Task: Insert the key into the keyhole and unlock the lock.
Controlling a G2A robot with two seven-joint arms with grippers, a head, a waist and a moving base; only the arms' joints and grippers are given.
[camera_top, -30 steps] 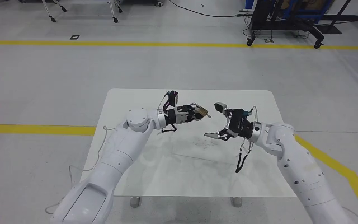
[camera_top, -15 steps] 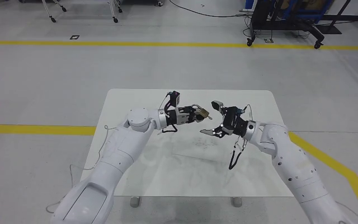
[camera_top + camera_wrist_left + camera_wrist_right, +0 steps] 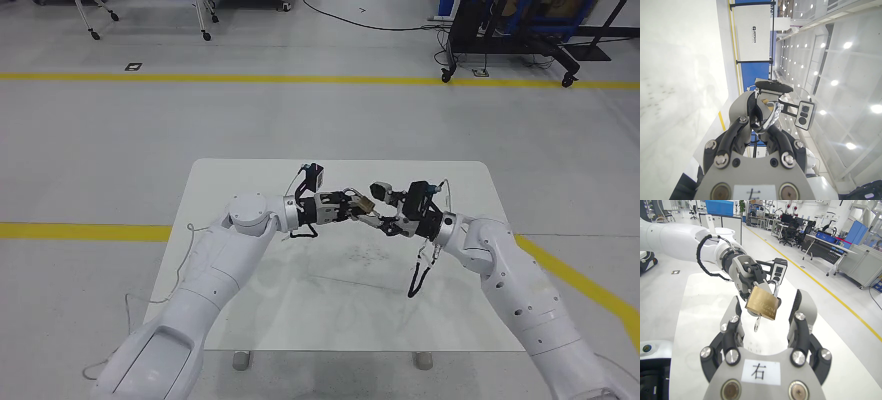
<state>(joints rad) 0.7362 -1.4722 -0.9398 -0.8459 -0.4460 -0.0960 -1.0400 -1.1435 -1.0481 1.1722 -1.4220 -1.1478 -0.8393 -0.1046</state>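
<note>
A brass padlock (image 3: 762, 303) with a steel shackle (image 3: 776, 287) hangs in the air above the table, and my left gripper (image 3: 758, 285) is shut on it at the shackle end. A silver key (image 3: 757, 324) sticks out of the keyhole in the lock's underside. My right gripper (image 3: 768, 295) is open, one finger (image 3: 732, 311) on each side of the lock and not touching it. From above, the padlock (image 3: 366, 203) sits between the left gripper (image 3: 350, 204) and the right gripper (image 3: 384, 211). In the left wrist view the left gripper (image 3: 761, 117) clamps the shackle (image 3: 773, 115).
Both arms meet over the back middle of the white table (image 3: 300, 300). Faint dark specks (image 3: 370, 255) mark its surface below the grippers. A black cable (image 3: 420, 275) loops down from the right forearm. Yellow floor lines run beyond the table.
The right gripper has moved left toward the lock, from a gap away to straddling it with open fingers. The left arm and lock have barely shifted.
</note>
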